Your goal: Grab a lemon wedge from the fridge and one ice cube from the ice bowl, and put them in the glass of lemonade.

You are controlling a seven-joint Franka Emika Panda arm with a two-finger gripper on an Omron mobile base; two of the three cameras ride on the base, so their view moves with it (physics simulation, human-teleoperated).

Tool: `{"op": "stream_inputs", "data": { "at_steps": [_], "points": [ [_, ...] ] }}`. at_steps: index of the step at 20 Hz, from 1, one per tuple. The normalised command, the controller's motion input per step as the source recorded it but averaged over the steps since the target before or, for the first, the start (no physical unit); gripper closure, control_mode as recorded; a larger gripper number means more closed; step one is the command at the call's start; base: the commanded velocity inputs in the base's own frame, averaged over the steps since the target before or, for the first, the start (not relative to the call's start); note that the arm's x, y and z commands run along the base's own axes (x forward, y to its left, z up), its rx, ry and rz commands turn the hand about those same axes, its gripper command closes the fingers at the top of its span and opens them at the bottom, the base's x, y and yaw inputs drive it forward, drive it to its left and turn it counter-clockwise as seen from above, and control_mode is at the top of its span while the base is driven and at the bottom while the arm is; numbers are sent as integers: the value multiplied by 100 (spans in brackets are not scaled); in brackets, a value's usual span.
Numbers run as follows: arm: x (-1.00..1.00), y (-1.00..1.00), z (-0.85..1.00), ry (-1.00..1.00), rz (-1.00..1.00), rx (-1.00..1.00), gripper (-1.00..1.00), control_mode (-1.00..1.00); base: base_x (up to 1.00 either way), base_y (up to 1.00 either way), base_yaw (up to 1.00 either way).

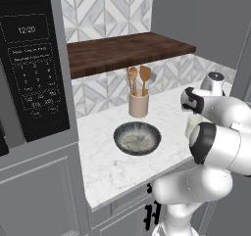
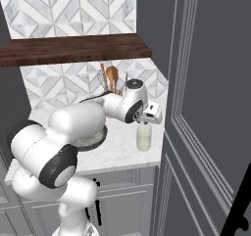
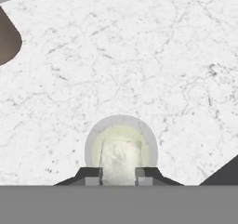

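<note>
I have the two-finger gripper [image 3: 119, 174] hanging directly over the small pale cream-yellow tumbler of lemonade [image 2: 143, 138], which stands on the white marble counter [image 1: 112, 166] near its right-hand edge, just beside the tall dark grey fridge door [image 2: 211, 107]. In the hand view the two dark fingertips [image 3: 93, 175] sit fairly close together with a pale, translucent block between them, right above the glass mouth. I take that block for an ice cube [image 3: 120, 159], pinched or just being let go, but it blends into the lemonade below it, so I cannot tell for certain whether the jaws are gripping it.

The wide shallow blue-grey mottled ice bowl [image 1: 138, 138] sits further left on the counter, well apart from the glass, in front of the beige crock of wooden spoons [image 1: 138, 103].

Handling, as I judge it: an ice cube is hard, wet and slippery, light enough to squirt out of a pinch, so it wants flat faces between the pads and no squeezing harder than needed. The tumbler is narrow and likely easy to tip, so I would avoid touching its rim and drop the cube from straight above the centre.
</note>
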Motion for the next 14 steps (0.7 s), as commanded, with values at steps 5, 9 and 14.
{"op": "stream_inputs", "data": {
  "at_steps": [5, 9, 14],
  "points": [
    [1, 0, 0, 0, 0, 0, 100, -100, 0, 0, 0],
    [0, 0, -8, 0, 0, 0, 100, -100, 0, 0, 0],
    [2, 0, -15, 0, 0, 0, 100, -100, 0, 0, 0]
  ]
}}
